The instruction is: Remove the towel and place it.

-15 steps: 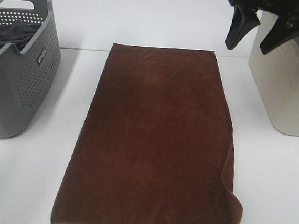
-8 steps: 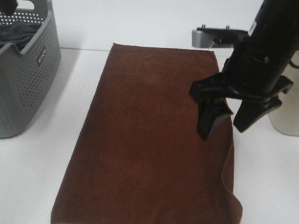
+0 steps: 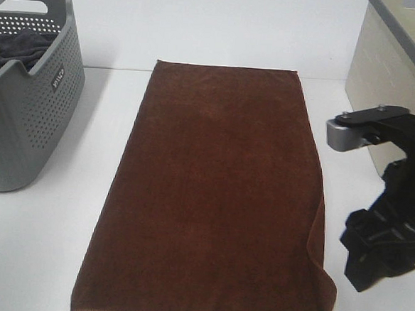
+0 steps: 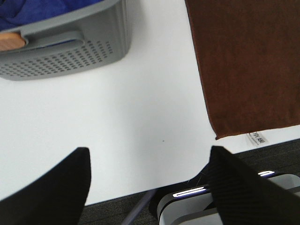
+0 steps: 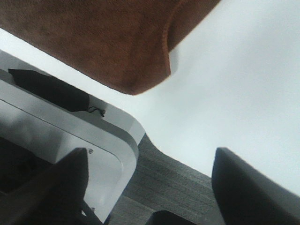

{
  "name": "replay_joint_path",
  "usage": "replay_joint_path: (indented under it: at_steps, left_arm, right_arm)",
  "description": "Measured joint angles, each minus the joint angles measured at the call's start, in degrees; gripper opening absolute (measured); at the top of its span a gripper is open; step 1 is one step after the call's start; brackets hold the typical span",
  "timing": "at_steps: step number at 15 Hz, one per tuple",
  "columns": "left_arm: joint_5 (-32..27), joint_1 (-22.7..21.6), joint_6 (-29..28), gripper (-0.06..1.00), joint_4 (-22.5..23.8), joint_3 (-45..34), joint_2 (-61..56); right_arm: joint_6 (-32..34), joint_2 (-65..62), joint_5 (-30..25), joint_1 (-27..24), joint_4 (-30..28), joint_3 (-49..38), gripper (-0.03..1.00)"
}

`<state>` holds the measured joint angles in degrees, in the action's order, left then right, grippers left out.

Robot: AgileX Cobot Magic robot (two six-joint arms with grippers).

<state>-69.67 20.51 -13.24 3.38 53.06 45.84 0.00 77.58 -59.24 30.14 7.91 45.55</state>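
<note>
A grey basket (image 3: 26, 93) holding a dark cloth (image 3: 15, 48) stands at the far left. The left gripper (image 4: 150, 187), jaws apart and holding nothing, hangs over bare white table (image 3: 44, 244), with the basket and the towel's corner beyond its fingertips. The brown towel (image 3: 215, 199) lies flat mid-table. The right gripper (image 3: 378, 256), half a second ago above the towel's right edge, now sits lower, beside its folded near corner, jaws apart and empty. A beige bin (image 3: 397, 90) stands far right.
</note>
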Motion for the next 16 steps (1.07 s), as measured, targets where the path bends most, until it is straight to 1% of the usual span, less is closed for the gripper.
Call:
replay_joint_path:
  at_steps: [1,3,4,5,7,11,14,16]
  left_arm:
    - [0.00,0.00,0.23,0.67,0.00,-3.44,-4.07]
    - [0.63,0.00,2.58,0.67,0.00,-10.66,-11.97]
    - [0.92,0.00,4.35,0.67,0.00,-13.81,-15.01]
    - [1.03,0.00,7.16,0.67,-0.23,-17.30,-18.91]
    - [1.26,0.00,10.60,0.67,-1.55,-20.63,-22.57]
    - [2.41,0.00,16.79,0.67,-5.90,-21.49,-25.90]
    - [2.52,0.00,18.96,0.67,-7.28,-21.49,-26.01]
    - [2.35,0.00,20.86,0.67,-9.00,-21.49,-26.01]
  right_arm:
    - [0.00,-4.13,0.00,0.00,-1.55,-2.29,0.70]
    - [0.00,-12.38,0.00,0.00,-4.35,-5.84,0.70]
    - [0.00,-16.44,0.11,0.00,-6.13,-7.45,0.70]
    - [0.00,-23.32,0.23,0.00,-8.48,-9.40,0.70]
    - [0.00,-31.68,0.29,0.00,-10.49,-11.97,0.70]
    - [0.00,-49.96,-0.69,0.00,-11.23,-16.04,0.70]
    - [0.00,-59.36,-0.74,0.00,-11.17,-16.56,0.70]
    - [0.00,-66.00,-0.97,0.00,-11.17,-16.84,0.70]
